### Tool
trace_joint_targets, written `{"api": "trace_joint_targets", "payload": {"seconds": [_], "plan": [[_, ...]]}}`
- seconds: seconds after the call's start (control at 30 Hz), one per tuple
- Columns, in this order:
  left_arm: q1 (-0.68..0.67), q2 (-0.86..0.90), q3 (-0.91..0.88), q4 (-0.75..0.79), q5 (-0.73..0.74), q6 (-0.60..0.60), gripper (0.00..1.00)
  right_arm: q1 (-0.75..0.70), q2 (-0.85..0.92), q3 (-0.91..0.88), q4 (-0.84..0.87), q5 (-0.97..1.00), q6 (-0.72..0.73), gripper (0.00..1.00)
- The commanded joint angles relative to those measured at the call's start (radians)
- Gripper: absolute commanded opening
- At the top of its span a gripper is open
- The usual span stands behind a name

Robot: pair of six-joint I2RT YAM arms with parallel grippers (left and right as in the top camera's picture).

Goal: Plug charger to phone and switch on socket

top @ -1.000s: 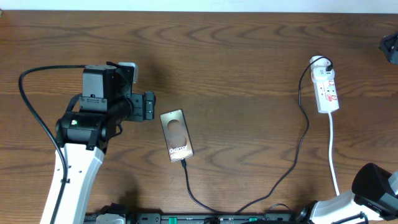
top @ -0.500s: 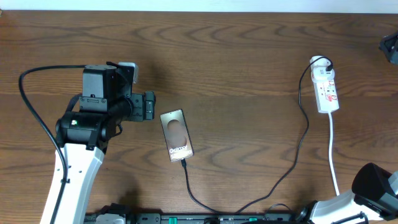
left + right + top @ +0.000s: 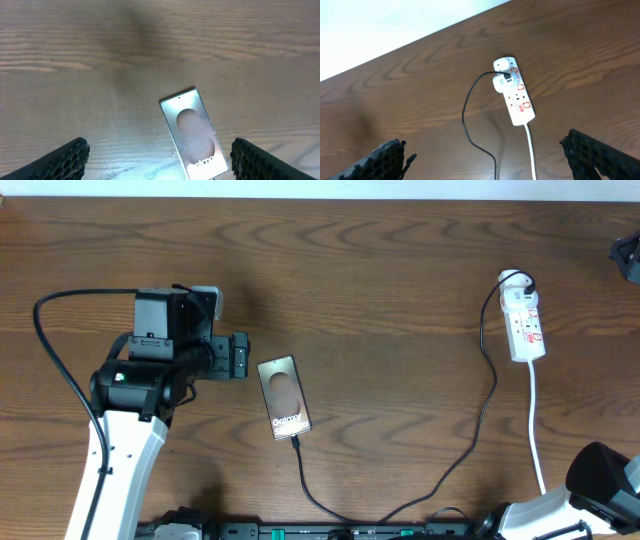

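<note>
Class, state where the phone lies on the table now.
In the overhead view, the phone lies flat left of centre, just right of the left hand, the charger meeting its near end.

Grained wood, glossy glass, plain plastic.
The table is dark brown wood with visible grain and a soft sheen. The phone has a glossy, reflective face, the power strip is smooth white plastic, the charger cable is matt black, and the finger pads are black and rough-textured.
</note>
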State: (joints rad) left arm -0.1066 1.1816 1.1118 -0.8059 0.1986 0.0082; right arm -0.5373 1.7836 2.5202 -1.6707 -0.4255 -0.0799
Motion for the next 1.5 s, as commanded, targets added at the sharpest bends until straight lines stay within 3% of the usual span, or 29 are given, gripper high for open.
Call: {"api": "trace_joint_targets", "payload": {"seconds": [0.0, 0.13, 0.47, 0.7, 1.17, 1.47], "plan": [[0.004, -0.039, -0.063, 0.010, -0.032, 0.018, 0.91, 0.002, -0.014, 0.004, -0.002, 0.002, 0.013, 0.99], [0.004, -0.103, -0.156, 0.067, -0.043, 0.018, 0.91, 0.002, -0.014, 0.004, -0.002, 0.002, 0.013, 0.99], [0.004, -0.365, -0.562, 0.608, -0.024, 0.018, 0.91, 0.002, -0.014, 0.004, -0.002, 0.002, 0.013, 0.99], [0.005, -0.576, -0.741, 0.851, -0.028, 0.019, 0.91, 0.002, -0.014, 0.004, -0.002, 0.002, 0.012, 0.99], [0.034, -0.928, -0.997, 0.999, -0.027, 0.040, 0.91, 0.002, -0.014, 0.004, -0.002, 0.002, 0.013, 0.99], [0.041, -1.024, -1.096, 1.055, -0.027, 0.040, 0.91, 0.002, -0.014, 0.004, -0.002, 0.002, 0.013, 0.99]]}}
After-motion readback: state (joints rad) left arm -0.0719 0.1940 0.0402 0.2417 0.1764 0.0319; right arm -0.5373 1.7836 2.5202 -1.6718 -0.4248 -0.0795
